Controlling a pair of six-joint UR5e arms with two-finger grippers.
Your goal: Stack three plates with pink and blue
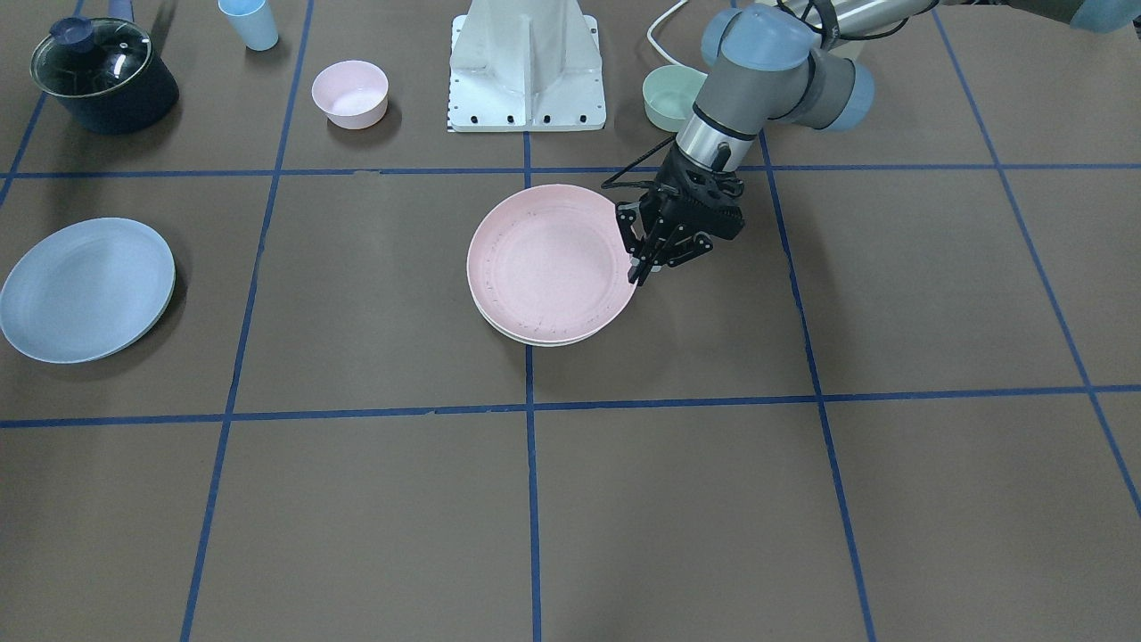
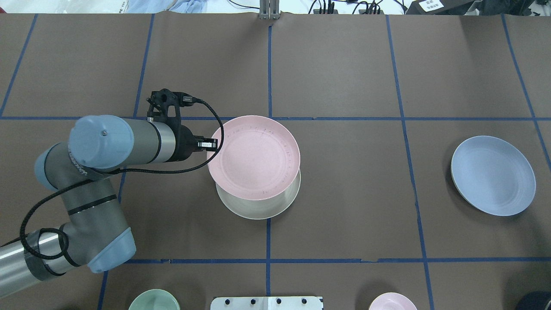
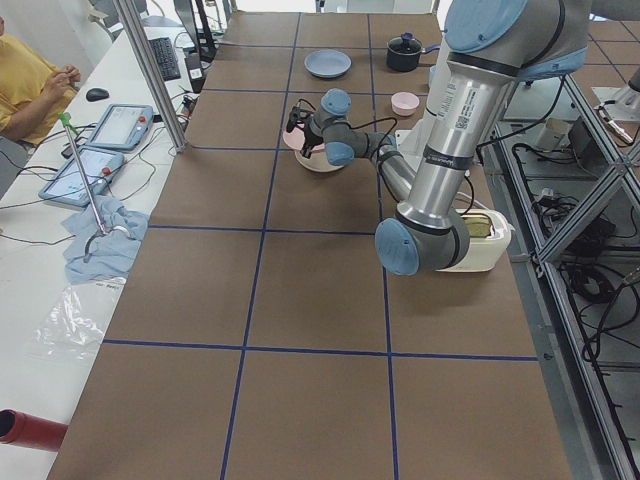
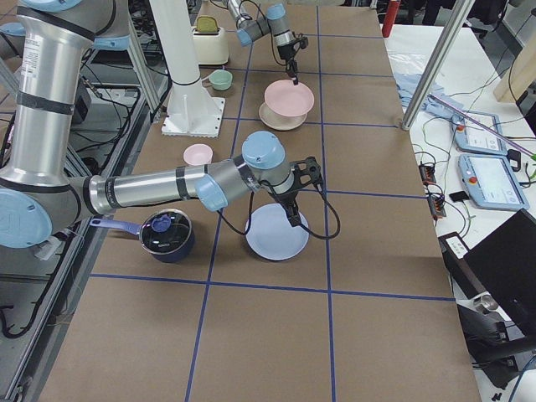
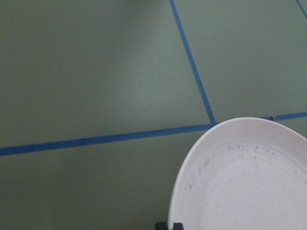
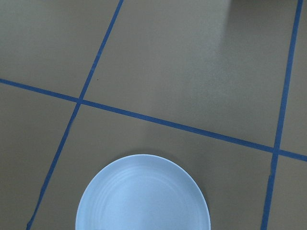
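Observation:
My left gripper [image 1: 638,265] is shut on the rim of a pink plate [image 1: 550,261] and holds it just over a cream plate [image 1: 544,337] at the table's middle. In the overhead view the pink plate [image 2: 254,157] covers most of the cream plate [image 2: 258,207], and the left gripper [image 2: 210,144] is at its left rim. A blue plate [image 2: 493,175] lies flat far to the right and shows in the right wrist view [image 6: 142,194]. My right gripper [image 4: 293,219] hovers over the blue plate [image 4: 276,232], seen only in the exterior right view, so I cannot tell its state.
Along the robot's side stand a dark pot with a glass lid [image 1: 102,76], a blue cup [image 1: 250,22], a pink bowl [image 1: 350,92], a green bowl [image 1: 670,96] and the white robot base [image 1: 528,67].

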